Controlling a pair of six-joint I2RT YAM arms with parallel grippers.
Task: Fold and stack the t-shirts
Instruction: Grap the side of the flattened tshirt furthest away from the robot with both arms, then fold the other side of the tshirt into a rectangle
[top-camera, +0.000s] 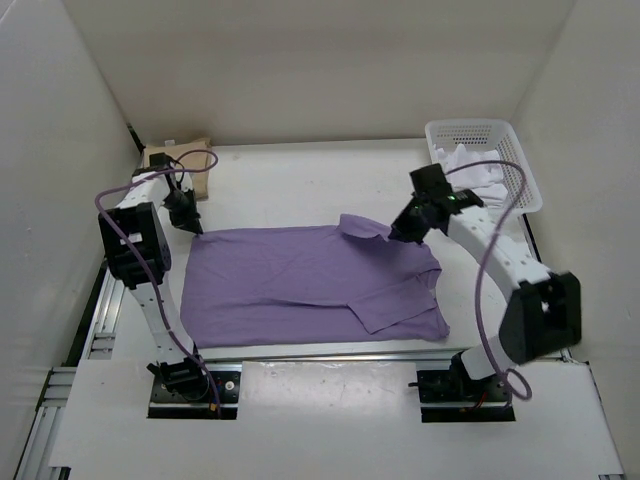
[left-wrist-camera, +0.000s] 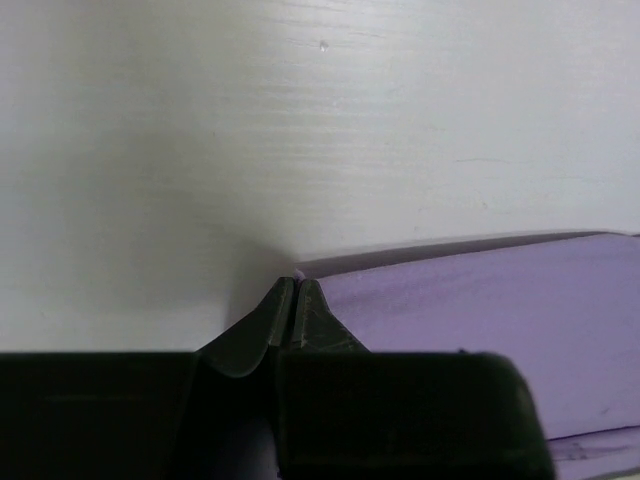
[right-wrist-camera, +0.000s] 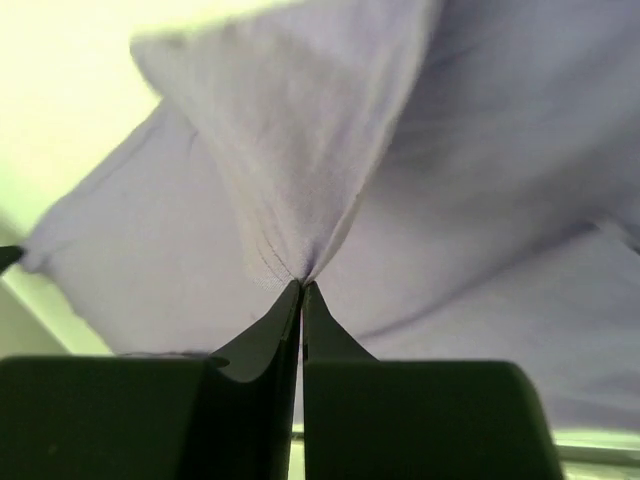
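Lavender t-shirt (top-camera: 300, 280) lies spread mostly flat in the middle of the counter (top-camera: 300, 185), its long axis running left to right, hem leftward, sleeves rightward. Left hand (top-camera: 190, 225) is pinched closed on its far left corner. Right hand (top-camera: 400, 235) grips a raised fold at its far right. There are three shirts: this one, one folded tan shirt (top-camera: 190, 148) at the far left, and one white shirt (top-camera: 470, 170) in the single basket (top-camera: 440, 130).

Lavender shirt (top-camera: 290, 280) spread mid-table; tan shirt (top-camera: 198, 182) folded far-left.
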